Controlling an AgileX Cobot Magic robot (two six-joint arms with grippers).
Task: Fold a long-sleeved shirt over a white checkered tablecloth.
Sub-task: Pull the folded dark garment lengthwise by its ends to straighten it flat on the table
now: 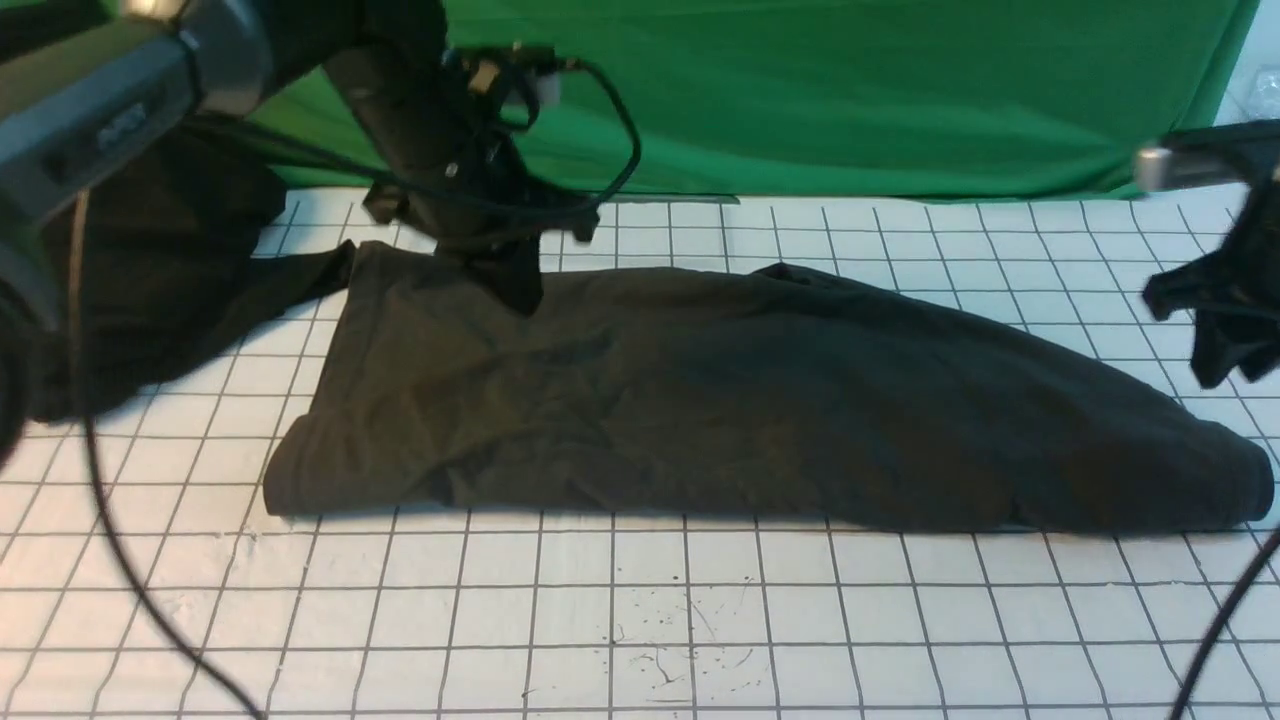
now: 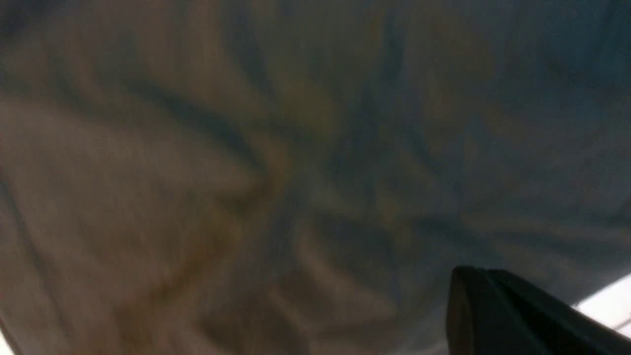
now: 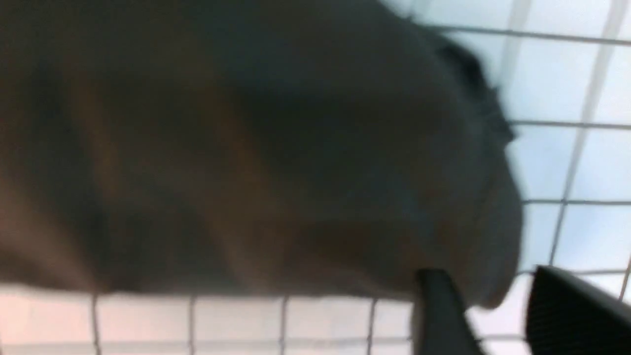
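Left tool [image 1: 512, 290] closed, tips above the far edge of the long-sleeved shirt [image 1: 750, 400], toward 10 o'clock; no fabric is pinched. Right tool [image 1: 1215, 335] at 3 o'clock, jaws apart, nothing between them, just off the shirt's right end. Shirt lies as a long folded band from 9 to 3 o'clock, flat on the white checkered tablecloth [image 1: 640, 620] covering the worktop. Both wrist views blurred.
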